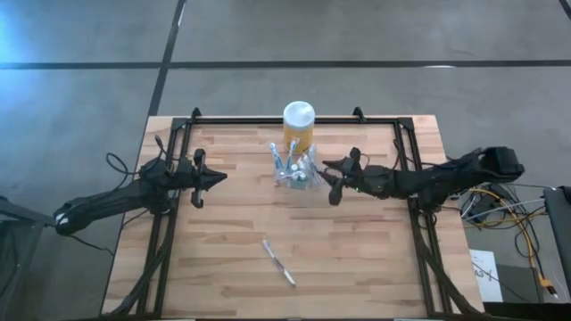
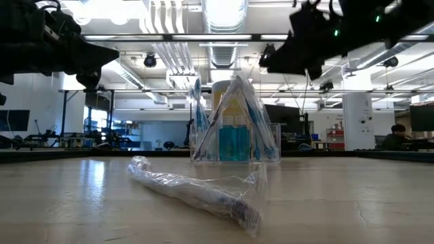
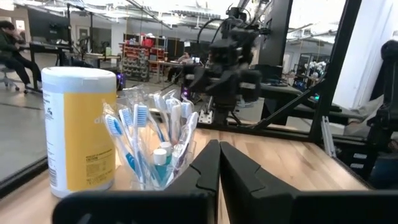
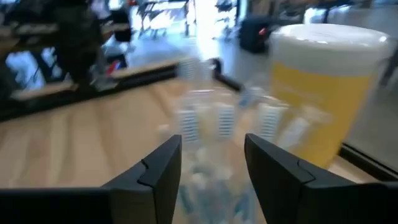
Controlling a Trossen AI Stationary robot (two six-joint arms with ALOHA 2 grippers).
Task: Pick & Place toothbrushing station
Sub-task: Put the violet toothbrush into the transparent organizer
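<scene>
Right then, table: it was made of light wood planks with a dark frame around it, and it filled the lower middle of the high view.
Toothbrushing station: the small clear plastic holder stood near the top middle of the table in the high view. Wrapped toothbrushes stuck up out of it. In the low view it stood upright in the middle of the picture.
Yellow jar: it had a white lid and stood just behind the station, toward the top edge of the table. I could not tell if the two were touching.
Loose toothbrush: one wrapped brush lay flat by itself in the lower middle of the high view, well apart from the station. In the low view it lay in front, in crinkly clear wrap.
Right gripper: it was just to the right of the station in the high view. In the right wrist view its two dark fingers stood apart, with the station showing blurry in the gap between them. They held nothing.
Left gripper: it was at the left of the high view, apart from the station. In the left wrist view its fingers were pressed together with nothing between them.
Room: far back in the left wrist view, a person sat at a desk at the upper left.
</scene>
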